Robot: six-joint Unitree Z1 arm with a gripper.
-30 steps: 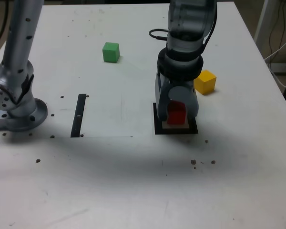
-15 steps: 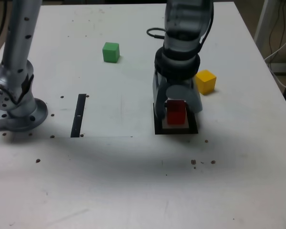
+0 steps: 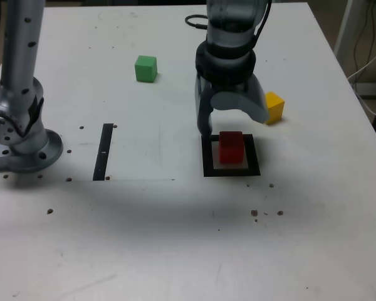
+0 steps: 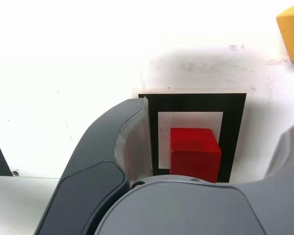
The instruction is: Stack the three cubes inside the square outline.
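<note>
The white table [image 3: 175, 238] fills the exterior view, with the arm's grey base [image 3: 19, 141] at its nine o'clock edge. The arm reaches in from twelve o'clock, and its gripper [image 3: 233, 122] hangs with jaws spread apart and holding nothing, one finger [image 4: 132, 147] on either side of the space just above the red cube [image 3: 231, 147]. In the wrist view the red cube [image 4: 194, 152] stands free between the spread fingers, touching neither.

The square outline [image 3: 207, 164] lies a little toward three o'clock of the table's centre, and the red cube sits on its white middle. A straight black strip [image 3: 104, 152] lies flat at nine o'clock of the outline, well apart from it.

The yellow cube [image 3: 275, 107] rests on the table at about one o'clock of the outline, near it, partly hidden behind the gripper's finger. The green cube [image 3: 145, 68] sits alone at about eleven o'clock, well apart from the others.
</note>
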